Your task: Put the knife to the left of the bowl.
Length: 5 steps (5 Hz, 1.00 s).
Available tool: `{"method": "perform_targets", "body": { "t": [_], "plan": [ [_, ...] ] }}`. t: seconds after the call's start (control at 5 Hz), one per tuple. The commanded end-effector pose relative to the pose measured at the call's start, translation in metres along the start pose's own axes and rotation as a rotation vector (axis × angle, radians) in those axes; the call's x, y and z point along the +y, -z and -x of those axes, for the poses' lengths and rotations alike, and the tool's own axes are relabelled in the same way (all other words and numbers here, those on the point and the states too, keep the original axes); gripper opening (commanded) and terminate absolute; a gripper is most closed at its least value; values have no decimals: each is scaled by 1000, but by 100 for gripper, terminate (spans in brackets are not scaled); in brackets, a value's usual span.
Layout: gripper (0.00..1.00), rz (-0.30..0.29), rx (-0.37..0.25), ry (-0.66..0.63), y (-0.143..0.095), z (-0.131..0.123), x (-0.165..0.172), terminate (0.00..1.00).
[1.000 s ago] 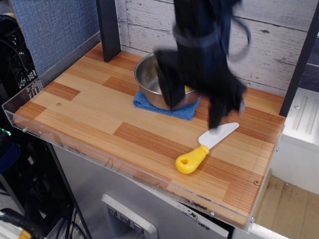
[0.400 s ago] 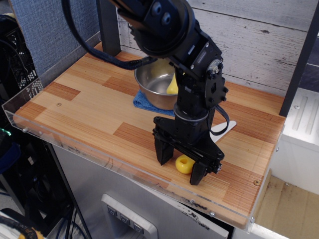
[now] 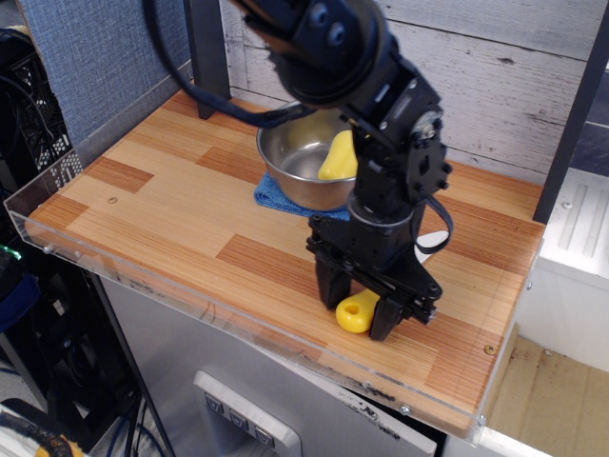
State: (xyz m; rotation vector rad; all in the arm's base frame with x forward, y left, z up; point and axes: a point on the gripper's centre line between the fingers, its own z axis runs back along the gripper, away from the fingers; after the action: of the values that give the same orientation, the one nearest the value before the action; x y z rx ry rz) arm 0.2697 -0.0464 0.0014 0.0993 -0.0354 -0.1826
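The knife lies on the wooden table [image 3: 171, 219] at the front right; only the end of its yellow handle [image 3: 357, 312] with the hole shows, and the arm hides most of the white blade. My gripper [image 3: 360, 307] points down over it, with one finger on each side of the handle and closed in against it. The knife still rests on the table. The shiny steel bowl [image 3: 276, 152] stands behind and to the left of the gripper, on a blue cloth [image 3: 274, 198].
A yellow ridged pepper-like toy [image 3: 338, 157] leans inside the bowl. A dark post [image 3: 207, 57] stands at the back left. A clear plastic lip [image 3: 190, 295] runs along the table's front and left edges. A plank wall closes the back.
The arm came down from above onto the knife's handle. Since 0.4 s ago the fingers have narrowed around the handle and the gripper shifted slightly right.
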Motion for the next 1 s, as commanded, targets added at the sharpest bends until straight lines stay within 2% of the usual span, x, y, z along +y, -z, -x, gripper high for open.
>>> {"method": "perform_targets", "body": {
  "t": [0.0, 0.2, 0.4, 0.6, 0.8],
  "plan": [
    [0, -6, 69, -23, 21, 19, -2, 0],
    [0, 17, 15, -7, -5, 20, -9, 0],
    [0, 142, -106, 25, -51, 24, -7, 0],
    [0, 224, -197, 4, -90, 39, 14, 0],
    [0, 250, -222, -49, -104, 60, 57, 0]
  ]
}}
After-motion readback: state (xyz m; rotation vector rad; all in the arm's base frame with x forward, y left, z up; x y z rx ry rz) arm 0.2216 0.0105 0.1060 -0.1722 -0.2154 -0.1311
